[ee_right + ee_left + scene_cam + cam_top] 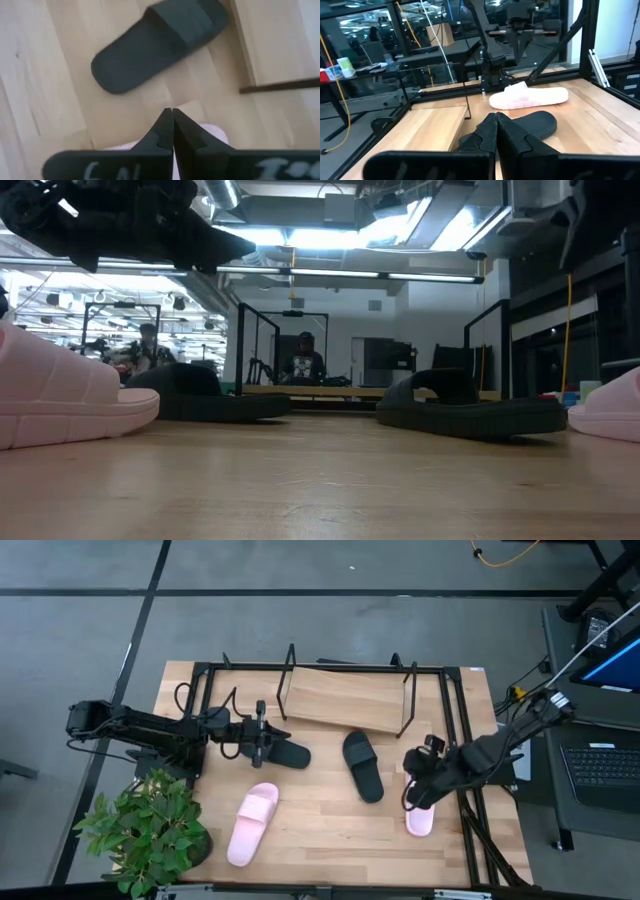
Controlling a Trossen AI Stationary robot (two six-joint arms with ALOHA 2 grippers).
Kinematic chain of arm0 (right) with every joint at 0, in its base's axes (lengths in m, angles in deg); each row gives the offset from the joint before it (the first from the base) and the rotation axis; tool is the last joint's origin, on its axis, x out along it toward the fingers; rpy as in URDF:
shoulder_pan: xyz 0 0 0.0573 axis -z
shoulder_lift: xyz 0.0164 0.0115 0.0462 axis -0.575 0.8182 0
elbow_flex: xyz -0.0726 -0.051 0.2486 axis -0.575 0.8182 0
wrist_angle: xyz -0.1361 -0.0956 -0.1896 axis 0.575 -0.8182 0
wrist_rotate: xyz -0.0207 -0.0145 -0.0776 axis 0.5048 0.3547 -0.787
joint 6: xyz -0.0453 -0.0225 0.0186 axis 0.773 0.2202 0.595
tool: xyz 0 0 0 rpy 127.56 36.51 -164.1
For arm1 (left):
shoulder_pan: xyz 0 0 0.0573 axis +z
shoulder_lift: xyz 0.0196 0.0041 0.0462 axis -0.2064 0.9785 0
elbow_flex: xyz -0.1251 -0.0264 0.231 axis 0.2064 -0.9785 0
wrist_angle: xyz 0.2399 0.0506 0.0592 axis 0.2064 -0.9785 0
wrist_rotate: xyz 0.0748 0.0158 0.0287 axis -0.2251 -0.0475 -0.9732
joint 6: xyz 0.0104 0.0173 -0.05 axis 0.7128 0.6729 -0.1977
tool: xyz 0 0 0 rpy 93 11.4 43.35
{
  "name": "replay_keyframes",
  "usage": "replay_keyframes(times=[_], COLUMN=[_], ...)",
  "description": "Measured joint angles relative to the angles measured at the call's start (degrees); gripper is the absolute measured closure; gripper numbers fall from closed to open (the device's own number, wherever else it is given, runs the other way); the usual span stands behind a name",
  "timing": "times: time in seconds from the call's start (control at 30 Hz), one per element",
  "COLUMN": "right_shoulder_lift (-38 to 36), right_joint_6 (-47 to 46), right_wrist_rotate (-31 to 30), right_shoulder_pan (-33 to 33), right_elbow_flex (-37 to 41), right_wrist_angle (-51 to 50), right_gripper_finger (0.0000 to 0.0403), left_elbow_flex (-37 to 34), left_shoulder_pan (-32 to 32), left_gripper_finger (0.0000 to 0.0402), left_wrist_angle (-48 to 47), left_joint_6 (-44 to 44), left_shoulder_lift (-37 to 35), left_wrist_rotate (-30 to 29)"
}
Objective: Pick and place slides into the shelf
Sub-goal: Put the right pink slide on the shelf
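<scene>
Four slides out on the worktop [330, 830], none on the shelf [345, 700] yet; shelf bare at the back, tilted in its wire frame. Left gripper [262, 740] over the left black slide [285, 753], fingers [492, 137] pressed together in the wrist view, nothing pinched. Right gripper [415, 792] poised above the right pink slide [421, 817] near the right edge; fingers [170, 132] closed tight as well, pink foam just showing beneath them; not gripping it. Middle black slide [363, 766] lying between the arms, just in front of the shelf; left pink slide [251, 824] nearer the front, beside the plant [150, 825].

Step in hand, by the look of it: opening a grasp on the first slide on either side. To do it well: spread the fingers before dropping; come down across the strap or pinch one side wall of the sole, not the flat top; foam likely soft, so a firm squeeze and a slow lift. Then carry high enough to clear the front wire of the shelf; set down toe-up on the tilted board, hard to one end, leaving room for three more. Risk worth watching: both arms converging on the shelf together; better one at a time.
</scene>
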Motion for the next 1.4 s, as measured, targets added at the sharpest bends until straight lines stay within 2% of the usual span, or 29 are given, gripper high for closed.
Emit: replay_keyframes(times=[0.3,0.53,0.73,1.27,1.4], right_shoulder_lift=[10.4,14.5,15.7,15.7,15.7], right_joint_6=[-9.6,-12.3,-13.3,-13.9,-13.6], right_wrist_rotate=[4.7,9.7,10.0,10.5,13.2], right_shoulder_pan=[-3.1,-3.9,-3.9,-3.7,-3.7], right_elbow_flex=[-5.4,-5.5,-5.5,-5.5,-4.8], right_wrist_angle=[-9.8,-9.6,-9.8,-13.8,-13.8], right_gripper_finger=[0.0403,0.0401,0.0385,0.038,0.0378], left_elbow_flex=[0.0,0.0,0.0,0.0,0.0], left_shoulder_pan=[0.0,2.6,5.0,7.9,7.9], left_gripper_finger=[0.0402,0.0402,0.0402,0.0402,0.0402], left_wrist_angle=[-1.3,-1.4,-1.4,-1.4,-2.2], left_joint_6=[0.2,-0.5,-0.5,-0.1,-0.1], left_shoulder_lift=[0.0,0.0,0.0,0.0,0.0], left_wrist_rotate=[1.2,9.9,10.4,10.4,10.4])
